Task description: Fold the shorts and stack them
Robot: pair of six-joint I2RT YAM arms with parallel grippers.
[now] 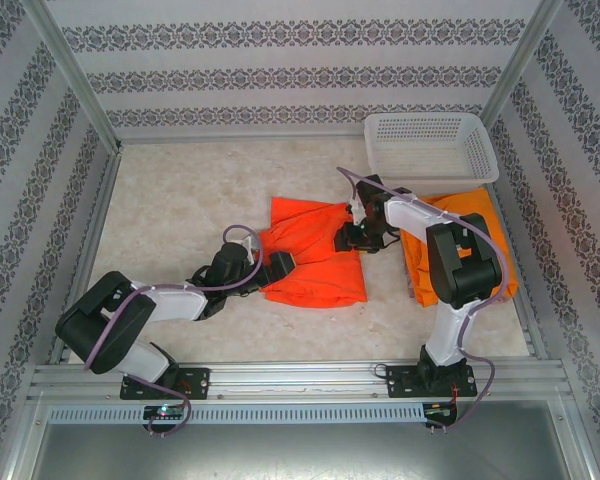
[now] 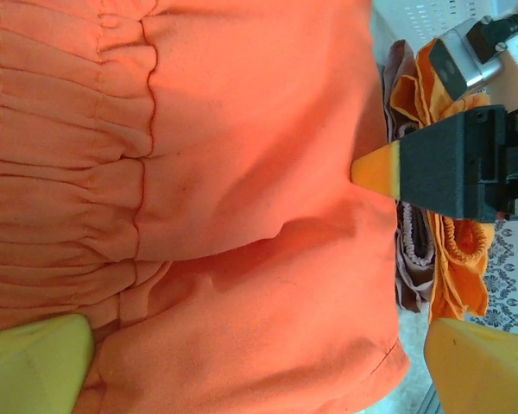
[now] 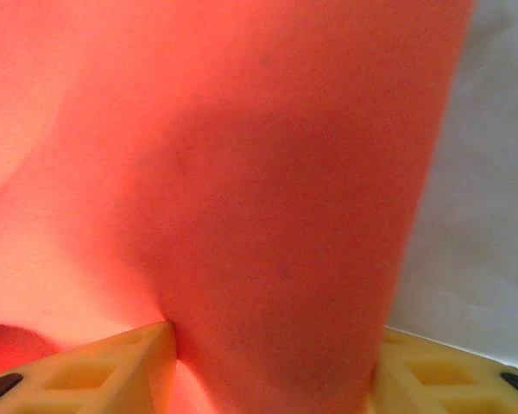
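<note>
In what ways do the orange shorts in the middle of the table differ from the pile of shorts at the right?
The middle shorts are all orange; the right pile mixes orange with dusty pink. The left end effector and right end effector are at opposite edges of the middle shorts; neither touches the right pile. Both lie on the table.

The orange shorts (image 1: 310, 262) are soft matt cloth, their waistband (image 2: 60, 147) gathered into stitched ridges. The far-right basket (image 1: 430, 150) is white lattice plastic with a slight sheen. The table (image 1: 180, 210) looks pale, mottled and matt; the near rail (image 1: 300, 375) is brushed metal.
</note>
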